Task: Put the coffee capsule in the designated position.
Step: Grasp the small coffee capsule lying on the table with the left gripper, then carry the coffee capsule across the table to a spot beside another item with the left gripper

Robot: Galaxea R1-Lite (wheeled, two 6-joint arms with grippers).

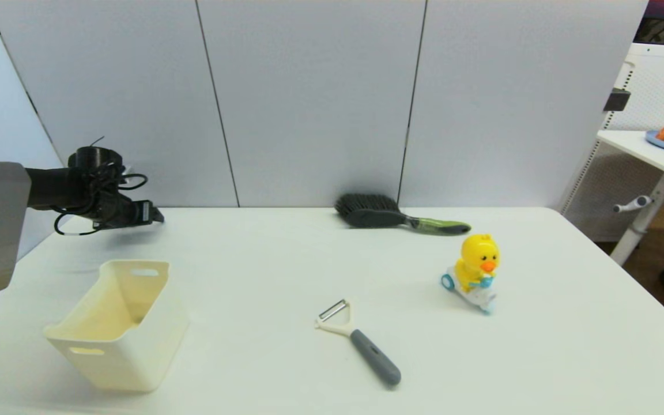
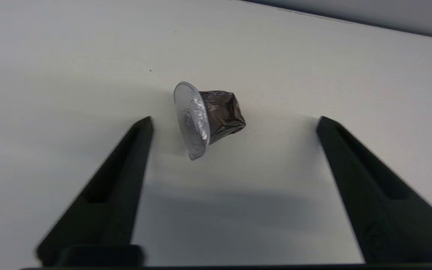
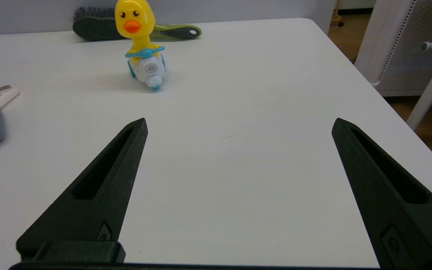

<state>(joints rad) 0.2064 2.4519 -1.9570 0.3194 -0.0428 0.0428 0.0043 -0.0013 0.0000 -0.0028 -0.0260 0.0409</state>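
A broad white table carries everything. On it lie a cream plastic bin with cut-out handles at the near left, a grey-handled white peeler near the middle, a yellow duck toy on a blue-wheeled scooter, a black bristle brush with a green handle at the far edge, and a small dark foil-lidded coffee capsule on its side.

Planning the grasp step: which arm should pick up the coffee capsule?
Left. The left end effector is open with the coffee capsule lying on its side just ahead, between the fingers. The right end effector is open over bare table, no capsule in its view.
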